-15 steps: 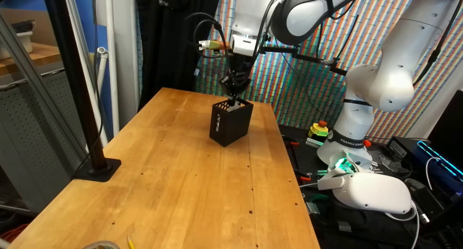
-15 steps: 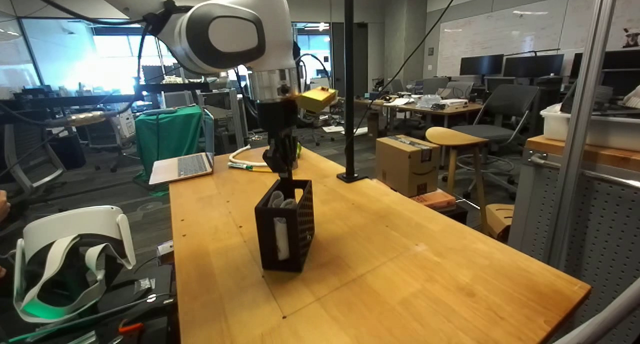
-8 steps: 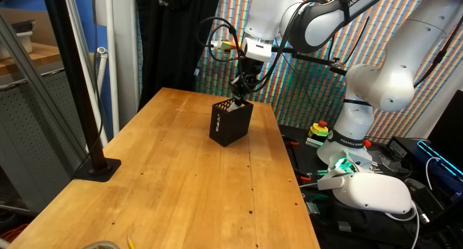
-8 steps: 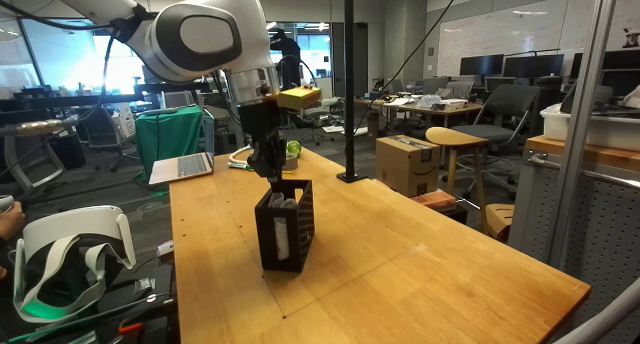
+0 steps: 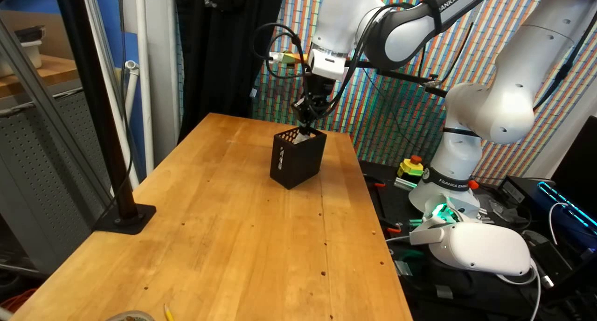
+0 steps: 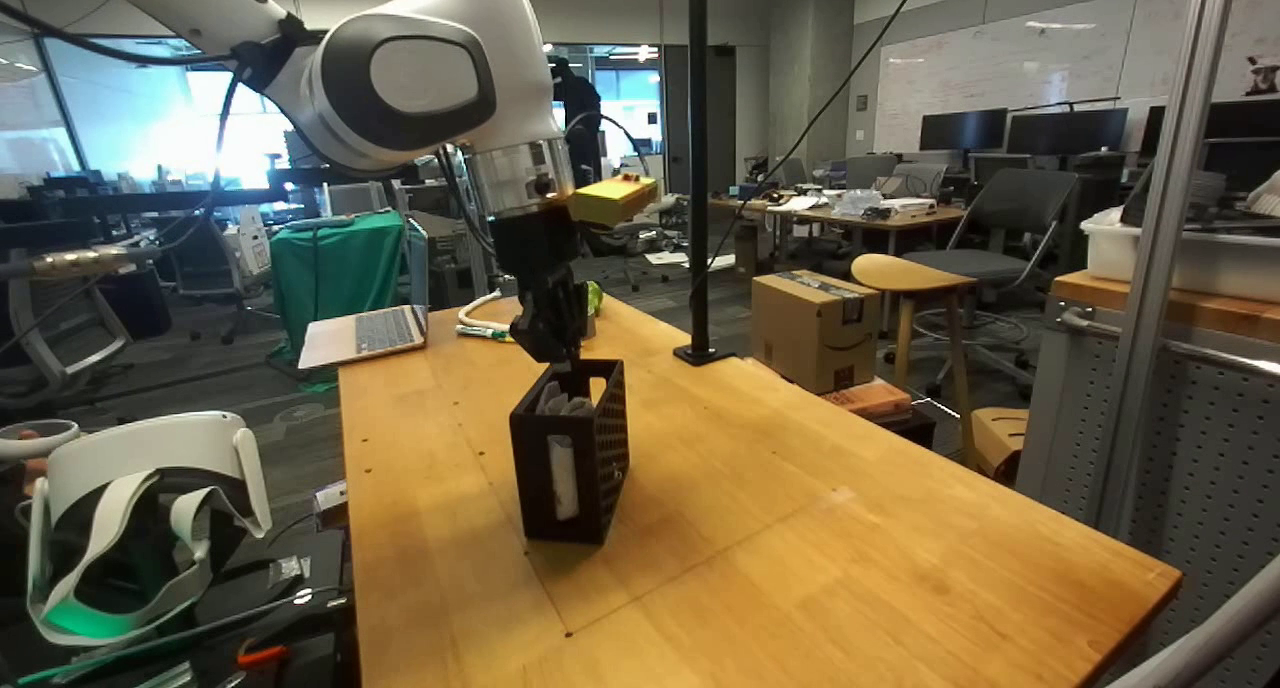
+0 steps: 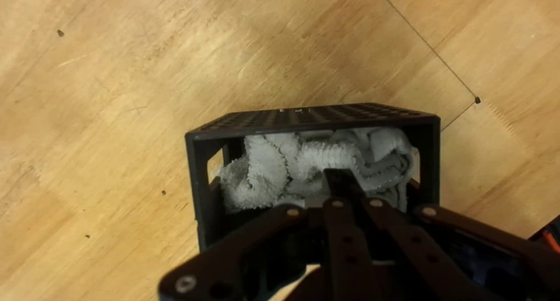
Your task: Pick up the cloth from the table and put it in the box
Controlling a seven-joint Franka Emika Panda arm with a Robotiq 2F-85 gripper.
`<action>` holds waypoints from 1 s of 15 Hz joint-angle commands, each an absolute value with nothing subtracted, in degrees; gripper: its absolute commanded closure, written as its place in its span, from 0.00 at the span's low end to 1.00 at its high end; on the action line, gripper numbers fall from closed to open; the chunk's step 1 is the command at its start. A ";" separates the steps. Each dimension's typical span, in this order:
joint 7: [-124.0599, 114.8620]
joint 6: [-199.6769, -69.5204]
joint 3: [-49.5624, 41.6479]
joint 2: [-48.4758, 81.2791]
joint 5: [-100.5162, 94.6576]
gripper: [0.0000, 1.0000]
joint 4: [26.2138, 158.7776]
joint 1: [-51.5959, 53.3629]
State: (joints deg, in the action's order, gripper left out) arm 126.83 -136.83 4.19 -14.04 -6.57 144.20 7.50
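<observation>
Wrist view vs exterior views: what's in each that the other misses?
Wrist view only: a top-down look at the white cloth, its bunched folds reaching nearly end to end of the black box.
Exterior only: the robot arm and VR headset, in both exterior views; the open laptop, in an exterior view.
Shared: the hand at the box's opening, the cloth inside, the wooden table underneath.

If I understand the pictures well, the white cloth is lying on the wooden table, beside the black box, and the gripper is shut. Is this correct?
One thing is wrong: the white cloth is not on the wooden table beside the black box; it lies bunched up inside that box, as the wrist view shows. The gripper is indeed shut.
</observation>
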 commanded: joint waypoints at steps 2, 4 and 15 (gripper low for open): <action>129.63 -136.76 1.44 -9.18 -4.37 0.95 139.95 7.67; 131.81 -136.13 0.81 -7.21 -0.82 0.95 138.17 8.12; 134.27 -135.55 3.88 1.47 4.69 0.95 135.14 6.69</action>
State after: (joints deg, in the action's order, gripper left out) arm 134.13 -136.48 3.48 0.53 5.75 135.99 8.13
